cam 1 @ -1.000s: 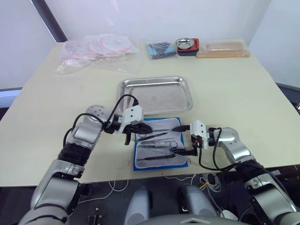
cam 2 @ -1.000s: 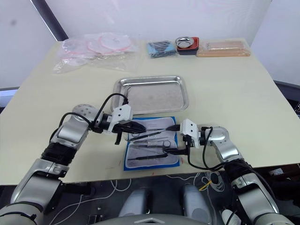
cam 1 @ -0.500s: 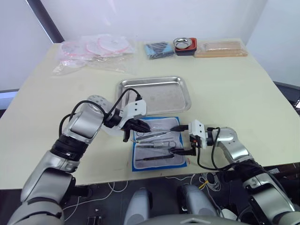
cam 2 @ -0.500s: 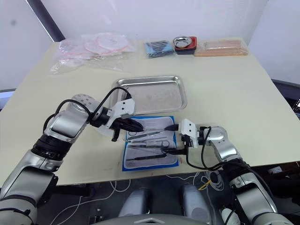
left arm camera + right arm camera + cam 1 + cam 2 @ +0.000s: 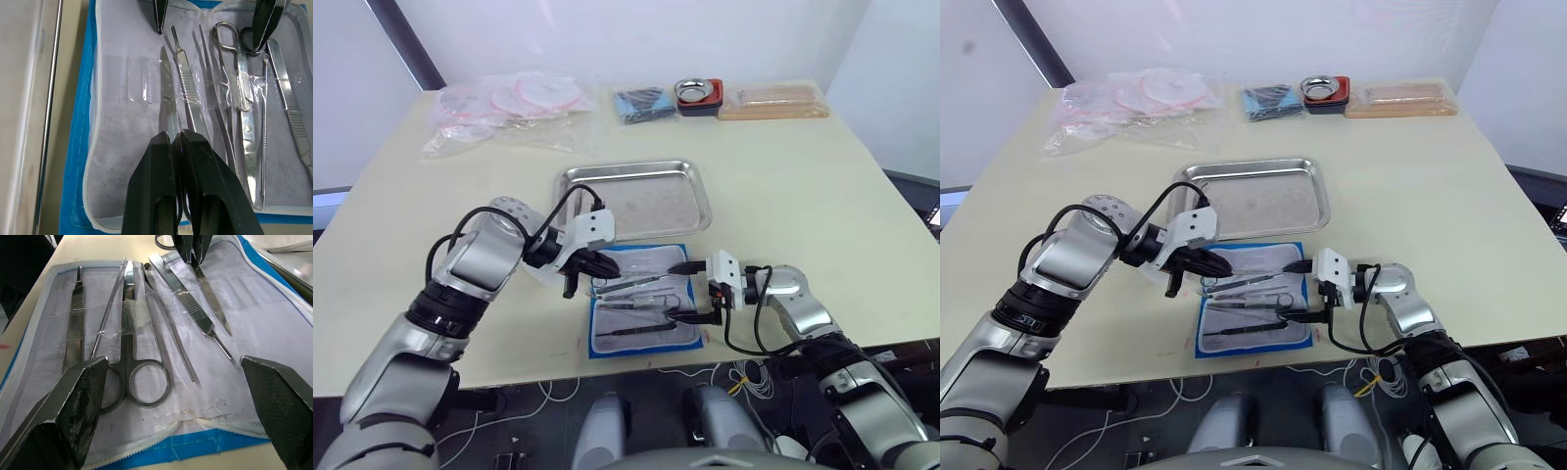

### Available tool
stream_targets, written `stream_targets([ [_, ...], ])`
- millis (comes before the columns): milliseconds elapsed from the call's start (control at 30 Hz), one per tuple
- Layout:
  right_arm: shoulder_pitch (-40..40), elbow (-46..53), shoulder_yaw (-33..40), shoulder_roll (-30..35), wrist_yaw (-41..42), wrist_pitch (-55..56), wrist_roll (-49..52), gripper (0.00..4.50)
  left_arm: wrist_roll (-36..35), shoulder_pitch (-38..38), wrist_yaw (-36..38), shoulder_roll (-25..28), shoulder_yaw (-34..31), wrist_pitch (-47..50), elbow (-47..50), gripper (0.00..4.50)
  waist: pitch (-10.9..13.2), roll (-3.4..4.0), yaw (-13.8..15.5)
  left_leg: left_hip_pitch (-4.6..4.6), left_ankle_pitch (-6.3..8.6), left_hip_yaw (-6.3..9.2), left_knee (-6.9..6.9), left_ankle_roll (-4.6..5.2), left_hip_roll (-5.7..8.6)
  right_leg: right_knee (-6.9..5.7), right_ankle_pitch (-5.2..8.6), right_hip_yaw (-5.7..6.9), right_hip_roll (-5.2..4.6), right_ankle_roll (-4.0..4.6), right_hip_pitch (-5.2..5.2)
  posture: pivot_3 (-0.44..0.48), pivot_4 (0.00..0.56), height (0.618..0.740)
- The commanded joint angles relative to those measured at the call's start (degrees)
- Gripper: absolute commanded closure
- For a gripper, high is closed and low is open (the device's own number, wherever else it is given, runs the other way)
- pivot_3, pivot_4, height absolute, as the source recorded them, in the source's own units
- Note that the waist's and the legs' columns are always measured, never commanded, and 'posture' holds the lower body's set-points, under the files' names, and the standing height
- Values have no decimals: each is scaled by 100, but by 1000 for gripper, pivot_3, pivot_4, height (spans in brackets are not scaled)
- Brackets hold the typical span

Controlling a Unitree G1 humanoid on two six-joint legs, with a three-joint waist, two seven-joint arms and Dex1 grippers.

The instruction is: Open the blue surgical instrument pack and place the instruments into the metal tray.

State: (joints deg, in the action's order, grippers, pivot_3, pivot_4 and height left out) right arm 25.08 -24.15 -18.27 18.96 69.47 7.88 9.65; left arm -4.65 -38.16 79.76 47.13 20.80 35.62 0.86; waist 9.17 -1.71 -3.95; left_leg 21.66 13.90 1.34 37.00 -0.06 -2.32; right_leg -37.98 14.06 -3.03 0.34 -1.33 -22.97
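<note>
The blue surgical instrument pack [image 5: 605, 345] lies open on the table just in front of the metal tray [image 5: 636, 168], its white-grey lining up. Several silver instruments sit under its clear sleeves: ring-handled scissors [image 5: 240, 105], flat tweezers [image 5: 288, 100], a thin probe [image 5: 264, 122] and long forceps [image 5: 211, 93]. My left gripper [image 5: 175, 137] is down on the pack's left half, shut on a pair of ring-handled scissors [image 5: 166, 83] that still lies in its sleeve. At the pack's right edge my right gripper [image 5: 689, 292] is open, its fingers [image 5: 78, 396] spread wide over the lining. The tray holds a thin silver instrument at its left end.
Along the far edge of the table lie clear plastic bags [image 5: 509, 103], a dark blue cloth bundle [image 5: 644, 103], a small metal bowl in a red-black dish [image 5: 698, 94] and a tan box [image 5: 773, 101]. The table's front edge runs just below the pack.
My left arm has swung its elbow outward while its gripper stays low on the pack's left half. The right gripper has not moved. The camera shifted slightly.
</note>
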Motion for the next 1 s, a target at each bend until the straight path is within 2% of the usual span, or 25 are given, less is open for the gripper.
stream_targets([
  [33, -241, -558, -328, 5, -157, -145, -516, 0, -66, -180, 125, 180, -88, 35, 185, 4479, 0, 0, 0, 0, 0, 1, 0, 0, 0, 0, 0, 0, 0, 0, 0, 0, 150, 740],
  [433, -264, -591, -336, -20, -166, -108, -525, 0, -89, -106, 327, 569, -132, -9, 222, 4479, 0, 0, -2, -2, 0, 1, 0, 0, -1, -1, 0, 0, 0, 0, 0, 0, 150, 740],
  [700, -219, -651, -350, -51, -150, -75, -534, 0, -220, -27, 424, 1005, -326, -13, 281, 4479, 0, -1, -4, -3, 0, 1, 0, 0, -3, -1, 0, 0, 2, 1, 0, 0, 150, 740],
  [933, -104, -802, -387, -106, -66, -5, -567, 0, -480, 170, 443, 1465, -709, 124, 644, 4479, 1, -5, -20, -5, 0, 2, -1, 0, -12, -3, 0, -1, 10, 1, -2, 0, 150, 740],
  [1000, -83, -842, -389, -112, -48, 19, -573, 0, -558, 141, 288, 1422, -875, 158, 625, 4479, 1, -5, -19, -9, 0, 2, 0, 0, -12, -3, 0, -2, 10, 1, -1, 0, 150, 740],
])
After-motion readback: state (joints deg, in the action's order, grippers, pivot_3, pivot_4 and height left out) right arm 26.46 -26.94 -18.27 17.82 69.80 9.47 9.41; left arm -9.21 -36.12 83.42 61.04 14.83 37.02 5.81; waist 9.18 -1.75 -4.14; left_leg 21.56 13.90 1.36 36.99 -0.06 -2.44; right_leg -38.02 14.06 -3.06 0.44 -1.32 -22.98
